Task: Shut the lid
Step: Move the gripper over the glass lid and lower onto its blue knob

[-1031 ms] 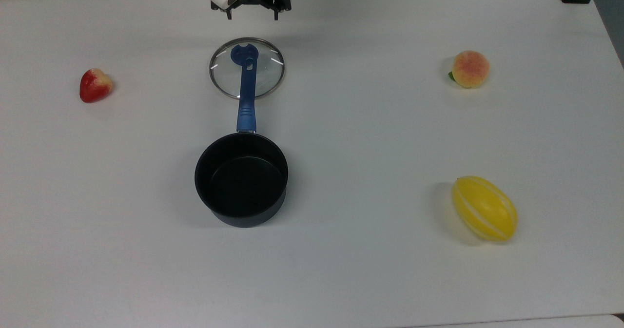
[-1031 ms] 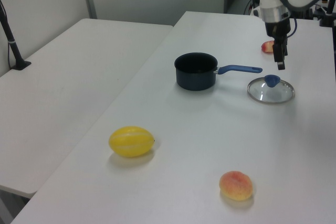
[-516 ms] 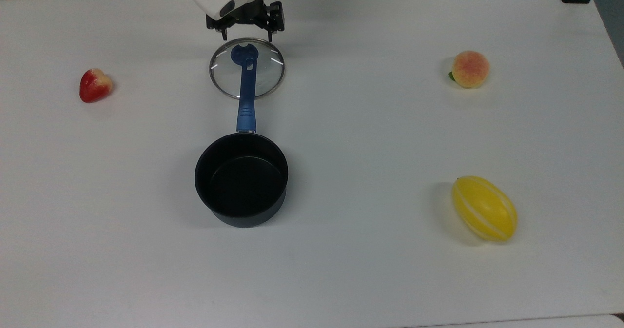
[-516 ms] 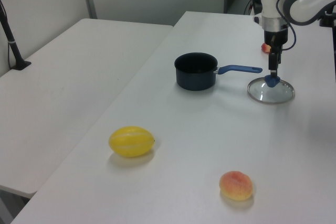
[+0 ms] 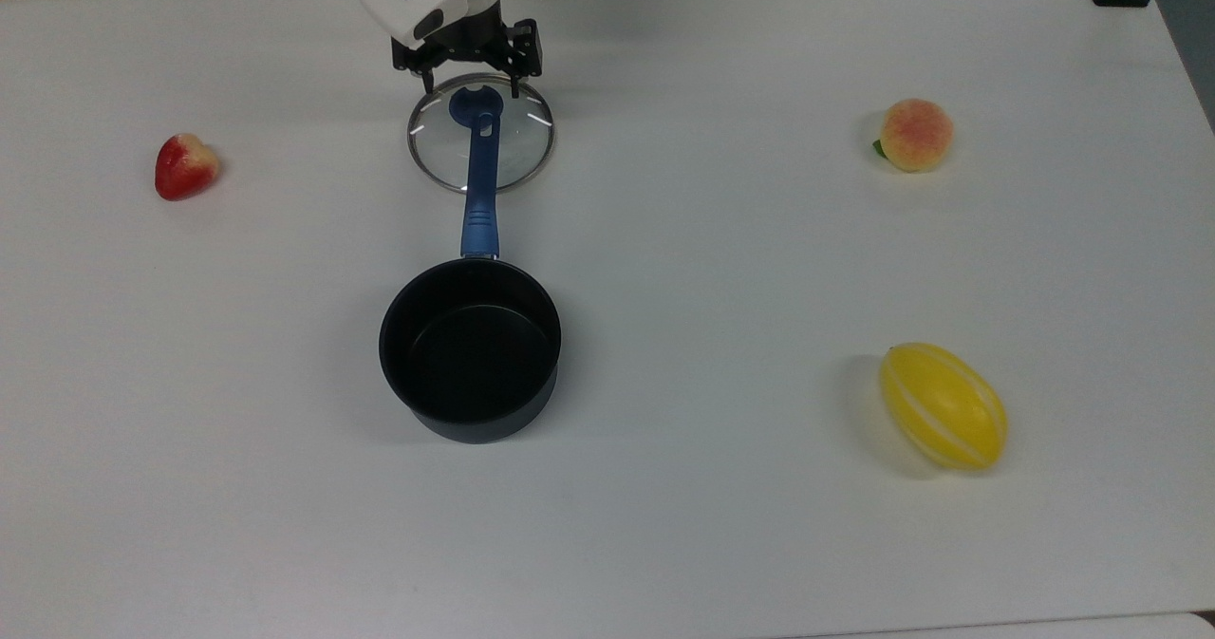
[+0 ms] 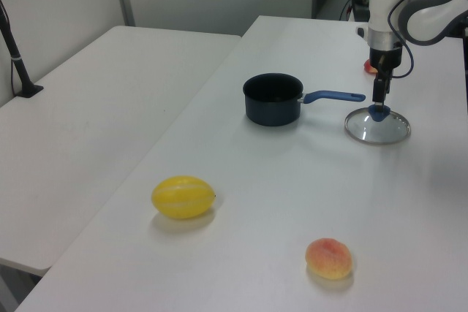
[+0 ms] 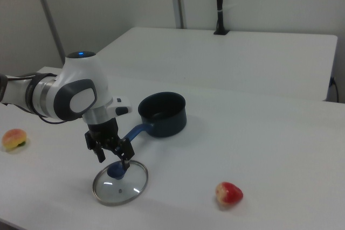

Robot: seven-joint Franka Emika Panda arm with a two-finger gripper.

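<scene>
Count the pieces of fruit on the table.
3. A strawberry at the top view's left, a peach at its upper right, and a yellow melon at its lower right. None appear hidden.

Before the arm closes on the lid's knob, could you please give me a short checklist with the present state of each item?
1. Tool open: ok, its fingers are spread in the top view.
2. Tool at the blue knob: ok, the fingers reach it in the left view.
3. Knob centred between the fingers: cannot tell.
4. Lid flat on the table: ok.
5. Saucepan open and empty: ok.
6. Way from lid to saucepan: its blue handle lies across the lid in the top view, so lift before carrying over.
</scene>
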